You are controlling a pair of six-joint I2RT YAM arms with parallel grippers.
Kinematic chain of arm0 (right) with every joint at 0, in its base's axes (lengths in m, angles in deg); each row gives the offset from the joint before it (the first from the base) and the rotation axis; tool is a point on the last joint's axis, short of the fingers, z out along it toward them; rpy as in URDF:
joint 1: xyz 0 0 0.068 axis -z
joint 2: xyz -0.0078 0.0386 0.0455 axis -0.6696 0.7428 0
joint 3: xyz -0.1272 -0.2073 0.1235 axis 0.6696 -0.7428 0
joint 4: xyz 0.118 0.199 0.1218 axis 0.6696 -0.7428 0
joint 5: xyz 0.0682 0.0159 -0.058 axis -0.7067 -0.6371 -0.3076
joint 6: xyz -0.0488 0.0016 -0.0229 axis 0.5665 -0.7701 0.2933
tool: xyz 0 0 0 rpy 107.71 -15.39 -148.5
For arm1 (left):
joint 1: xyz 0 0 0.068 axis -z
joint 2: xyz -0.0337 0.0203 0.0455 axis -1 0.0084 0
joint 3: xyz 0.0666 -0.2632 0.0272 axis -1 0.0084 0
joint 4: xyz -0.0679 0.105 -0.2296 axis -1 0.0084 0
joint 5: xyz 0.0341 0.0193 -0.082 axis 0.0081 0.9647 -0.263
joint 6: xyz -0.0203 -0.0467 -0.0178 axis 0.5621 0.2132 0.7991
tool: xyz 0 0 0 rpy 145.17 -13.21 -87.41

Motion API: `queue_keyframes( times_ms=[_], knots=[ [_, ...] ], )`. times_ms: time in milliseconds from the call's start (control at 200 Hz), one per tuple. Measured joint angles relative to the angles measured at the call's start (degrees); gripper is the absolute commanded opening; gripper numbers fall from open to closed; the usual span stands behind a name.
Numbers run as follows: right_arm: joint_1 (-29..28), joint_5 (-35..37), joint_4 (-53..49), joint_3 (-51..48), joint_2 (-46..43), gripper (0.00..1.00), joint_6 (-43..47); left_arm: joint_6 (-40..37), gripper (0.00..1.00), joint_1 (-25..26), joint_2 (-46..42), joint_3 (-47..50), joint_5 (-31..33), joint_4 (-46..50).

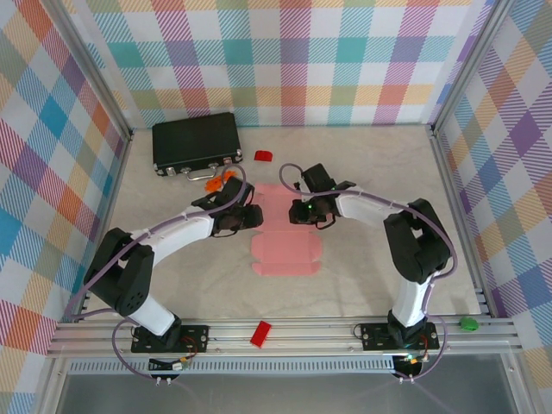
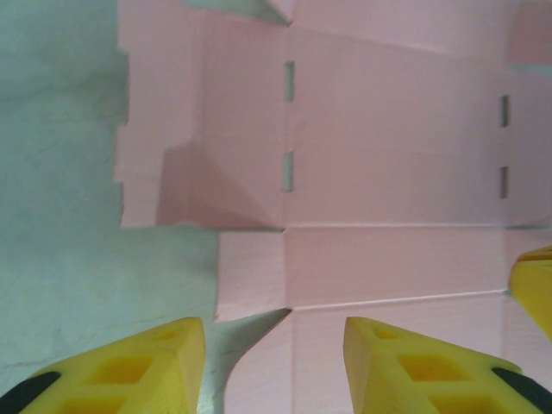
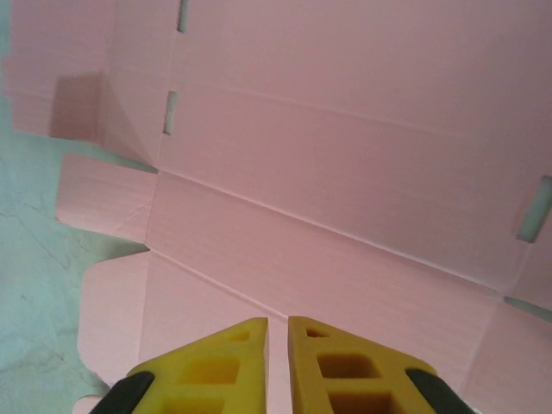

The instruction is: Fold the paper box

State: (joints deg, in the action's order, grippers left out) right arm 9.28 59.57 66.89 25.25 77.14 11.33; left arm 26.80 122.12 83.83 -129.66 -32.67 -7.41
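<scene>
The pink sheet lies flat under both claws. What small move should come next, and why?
Probably the left claw should dip and close on the small side flap just ahead of it, to lift it along its crease. The paper box lies flat and unfolded, that claw is open, and the right claw is shut above a middle panel.

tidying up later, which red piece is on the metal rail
The near red piece, lying on the rail at the near edge; the far red piece lies on the table beside the black case.

pale pink paper box (image 1: 286, 250), unfolded flat sheet, table centre
</scene>
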Motion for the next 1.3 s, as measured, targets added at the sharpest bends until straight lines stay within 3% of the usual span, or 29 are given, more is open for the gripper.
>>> queue_keyframes(
  times_ms=[660, 1300],
  knots=[
    [-2.1, 0.0, 3.3, -2.0, 4.7, 0.08, -3.1, -1.6, 0.47, 0.0, 9.5, -1.1, -2.0, -3.4],
    [-2.6, 0.0, 4.7, -2.2, 4.9, 0.08, -4.3, -5.0, 0.27, 0.3, 10.4, -1.8, -6.4, -7.1]
  ],
)
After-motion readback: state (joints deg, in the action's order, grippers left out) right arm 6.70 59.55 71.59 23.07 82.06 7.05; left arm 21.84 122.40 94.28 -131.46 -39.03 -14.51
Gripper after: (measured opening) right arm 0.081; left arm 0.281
